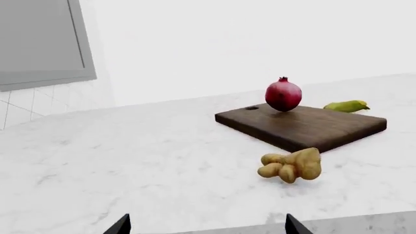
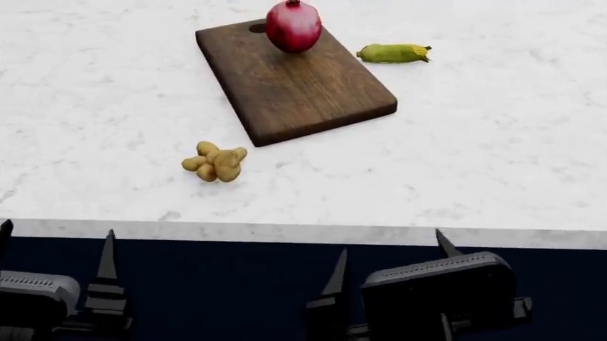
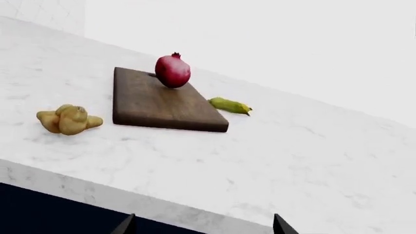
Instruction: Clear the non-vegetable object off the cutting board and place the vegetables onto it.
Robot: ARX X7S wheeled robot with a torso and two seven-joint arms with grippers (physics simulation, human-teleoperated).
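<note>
Glossy red round fruit (image 2: 293, 27) on the dark brown wooden cutting board (image 2: 296, 82)
Green-husked corn (image 2: 393, 52) lies beside the board, knobby tan root (image 2: 215, 162) near it; left gripper (image 2: 55, 273) and right gripper (image 2: 389, 273) hold jaws apart.

the fruit (image 2: 293, 27) sat on the board's (image 2: 294, 89) far end; corn (image 2: 393, 52) lay right of it, ginger (image 2: 215, 162) nearer, left.

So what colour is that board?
Dark brown, with visible wood grain; the board shows best in the head view.
</note>
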